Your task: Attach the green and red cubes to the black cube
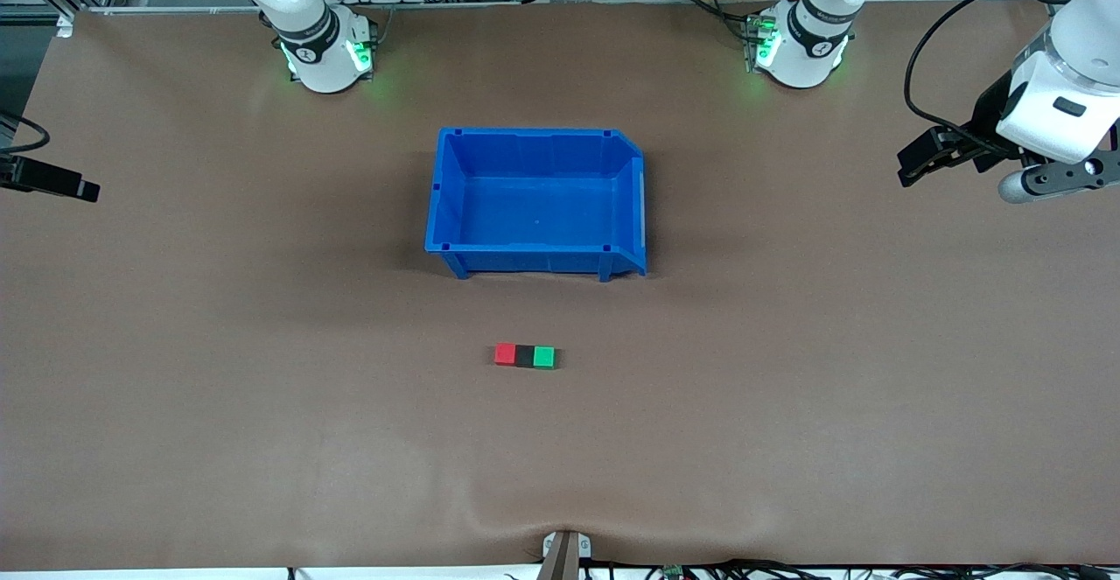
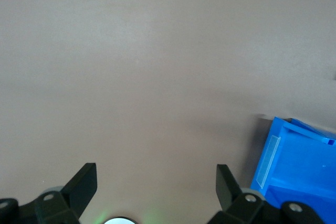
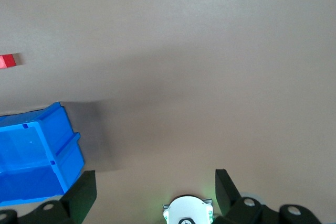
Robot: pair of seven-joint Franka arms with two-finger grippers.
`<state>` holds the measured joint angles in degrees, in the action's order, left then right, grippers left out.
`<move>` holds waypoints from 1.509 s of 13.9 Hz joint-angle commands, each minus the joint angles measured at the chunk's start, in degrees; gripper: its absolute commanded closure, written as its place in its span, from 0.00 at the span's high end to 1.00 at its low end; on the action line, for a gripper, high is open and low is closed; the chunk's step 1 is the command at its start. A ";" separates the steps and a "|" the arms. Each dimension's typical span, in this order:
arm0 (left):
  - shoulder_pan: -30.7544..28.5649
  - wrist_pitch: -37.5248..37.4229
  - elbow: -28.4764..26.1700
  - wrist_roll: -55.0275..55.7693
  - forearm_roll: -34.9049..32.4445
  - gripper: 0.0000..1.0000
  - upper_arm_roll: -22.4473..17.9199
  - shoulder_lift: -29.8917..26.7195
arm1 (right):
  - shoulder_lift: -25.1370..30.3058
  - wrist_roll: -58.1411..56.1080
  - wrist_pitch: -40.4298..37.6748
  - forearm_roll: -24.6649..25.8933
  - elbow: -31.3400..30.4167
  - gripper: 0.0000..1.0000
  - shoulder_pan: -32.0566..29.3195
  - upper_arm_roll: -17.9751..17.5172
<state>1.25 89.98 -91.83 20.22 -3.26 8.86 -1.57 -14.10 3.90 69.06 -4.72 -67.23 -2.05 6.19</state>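
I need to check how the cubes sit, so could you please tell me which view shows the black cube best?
The front view: the black cube sits between the red cube and green cube, touching both. The right wrist view shows only the red cube at its edge; the left wrist view shows no cubes.

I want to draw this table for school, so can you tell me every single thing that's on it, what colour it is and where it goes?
red cube: one, red, touching the black cube, at the row's end toward the right arm
black cube: one, black, middle of the row, nearer the front camera than the bin
green cube: one, green, touching the black cube, at the end toward the left arm
bin: one, blue, mid-table, nothing inside
table: one, brown
left gripper: one, black, open, holding nothing, waiting above the table's left-arm end
right gripper: one, black, open, holding nothing, waiting above the table's right-arm end
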 commanded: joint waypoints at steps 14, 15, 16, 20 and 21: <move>-0.54 0.11 0.34 -1.24 0.71 1.00 0.28 0.07 | 16.81 -0.82 11.43 6.92 -22.57 1.00 2.31 -1.44; -0.54 0.11 0.34 -1.24 0.71 1.00 0.28 0.07 | 18.39 -0.82 12.93 6.92 -24.77 1.00 2.31 -1.44; -0.54 0.11 0.42 -1.24 0.63 1.00 0.28 0.07 | 19.27 -1.61 12.94 6.92 -25.84 1.00 2.31 -1.44; -0.63 0.11 0.42 -1.24 0.63 1.00 0.28 0.07 | 21.92 -6.01 13.30 6.74 -29.01 1.00 1.78 -1.09; -0.63 0.19 0.42 -1.24 0.63 1.00 0.28 0.16 | 22.09 -6.01 13.03 6.74 -28.92 1.00 1.78 -1.09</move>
<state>1.24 89.98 -91.83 20.22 -3.26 8.85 -1.56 5.18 -0.77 81.16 1.09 -93.22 -0.12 5.17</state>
